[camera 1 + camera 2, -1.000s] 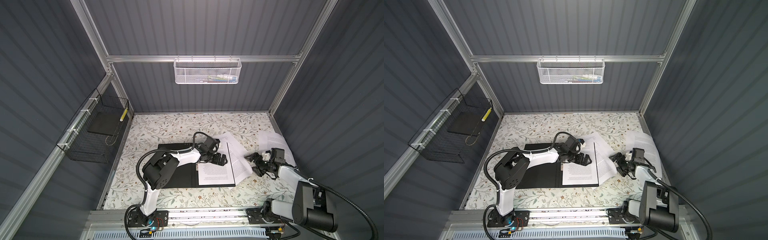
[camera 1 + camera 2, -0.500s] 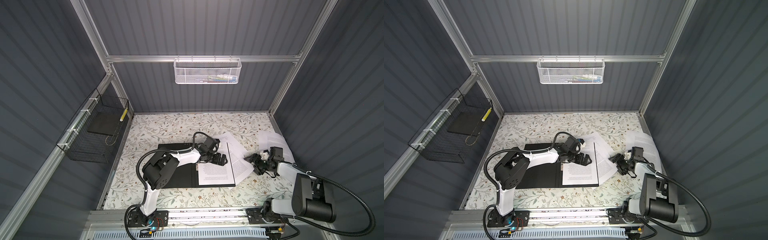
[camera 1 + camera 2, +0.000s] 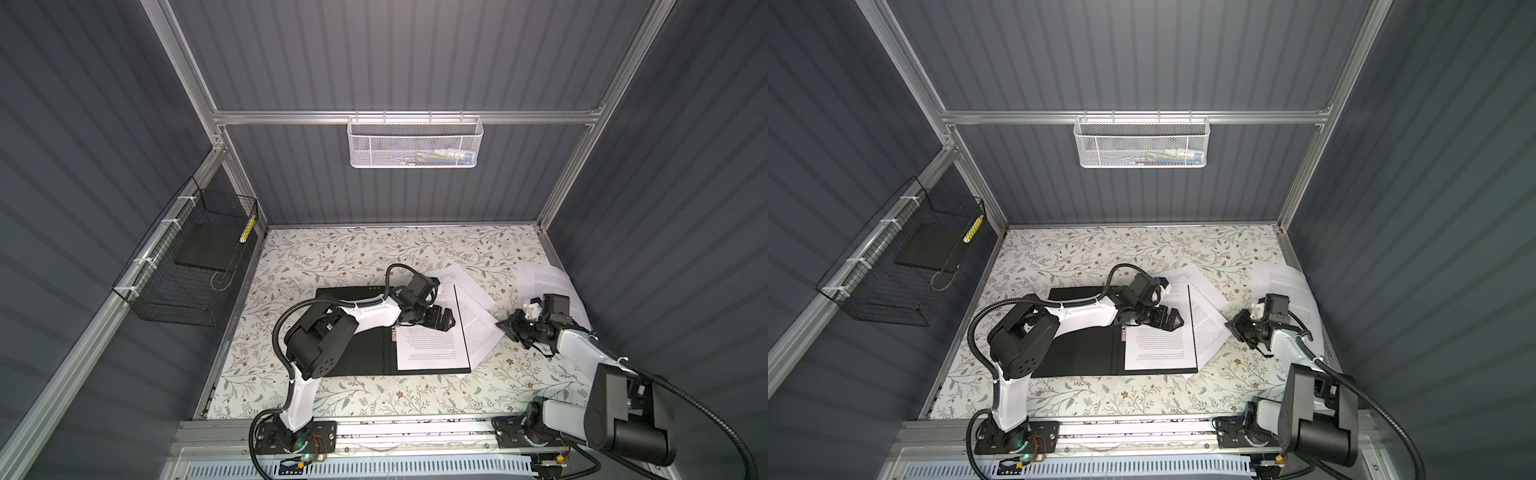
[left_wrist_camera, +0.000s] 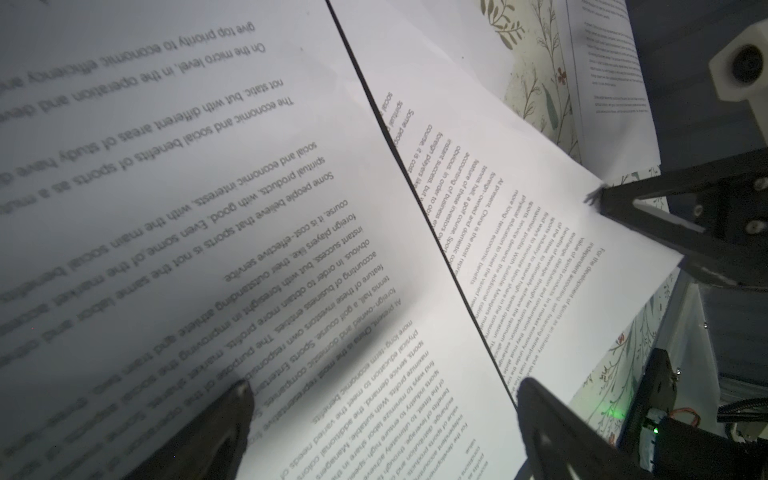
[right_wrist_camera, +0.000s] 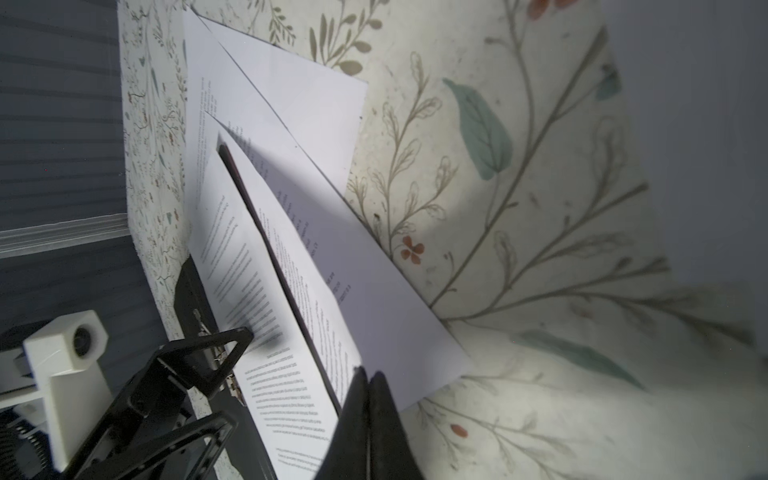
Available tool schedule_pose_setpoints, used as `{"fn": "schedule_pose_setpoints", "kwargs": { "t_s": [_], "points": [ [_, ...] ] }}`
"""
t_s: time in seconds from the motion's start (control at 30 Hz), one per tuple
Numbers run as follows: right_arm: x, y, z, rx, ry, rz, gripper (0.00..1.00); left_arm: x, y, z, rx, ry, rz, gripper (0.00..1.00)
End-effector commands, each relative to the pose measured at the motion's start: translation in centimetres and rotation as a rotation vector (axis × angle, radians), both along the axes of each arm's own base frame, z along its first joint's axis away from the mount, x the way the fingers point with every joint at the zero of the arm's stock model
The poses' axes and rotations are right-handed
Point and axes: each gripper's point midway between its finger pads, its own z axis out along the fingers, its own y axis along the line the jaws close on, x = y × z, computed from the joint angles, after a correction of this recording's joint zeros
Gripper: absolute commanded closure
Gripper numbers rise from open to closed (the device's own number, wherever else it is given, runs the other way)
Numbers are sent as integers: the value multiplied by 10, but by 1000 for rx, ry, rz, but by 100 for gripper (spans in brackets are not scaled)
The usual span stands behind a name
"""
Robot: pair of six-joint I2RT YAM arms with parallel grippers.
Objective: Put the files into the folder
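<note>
Folder [image 3: 357,353]: open and flat at lower centre in both top views, black inside up, on the flowered desk [image 3: 353,257]
Filed sheet [image 3: 432,349]: printed page lying on the folder's right-hand half
Left fingers [image 3: 442,318]: spread wide and gripping nothing; the tips rest on the filed sheet near its right-hand edge
Right fingers [image 3: 509,328]: pressed fully together on a corner of the loose sheet [image 3: 478,320], by the look of it pinching that paper
Loose sheet: just right of the folder, its inner part running under the cover's edge; a far sheet [image 3: 548,282] lies apart by the wall at right
Step in hand: probably taking the loose sheet by its corner to bring it over onto the folder
Doing it well: raise the corner only a little and draw the paper out from under the cover before carrying it across; a one-corner pinch will let the page droop and fold, so move slowly and low; the left fingers' press should stop the folder sliding, but they must clear before the new page lands
Right wrist view adds: the right fingers [image 5: 357,415] shut with no gap, at the paper's edge
Left wrist view adds: the gap between the left fingers [image 4: 216,428], tips down on print
Top views add: the whole layout, but not the pinch
</note>
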Motion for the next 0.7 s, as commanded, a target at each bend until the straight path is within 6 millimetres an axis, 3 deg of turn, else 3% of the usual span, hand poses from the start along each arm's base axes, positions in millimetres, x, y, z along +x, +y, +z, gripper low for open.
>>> {"fn": "schedule_pose_setpoints", "kwargs": {
  "t_s": [0.0,0.3,0.67],
  "points": [
    [-6,-1,-1,-7,13,-2,100,-16,13,-16,58,76,7,0],
    [-4,2,0,9,4,10,100,-18,16,-11,54,81,18,0],
    [-2,5,-2,30,-1,12,100,-18,-1,15,-31,89,-16,0]
  ]
}}
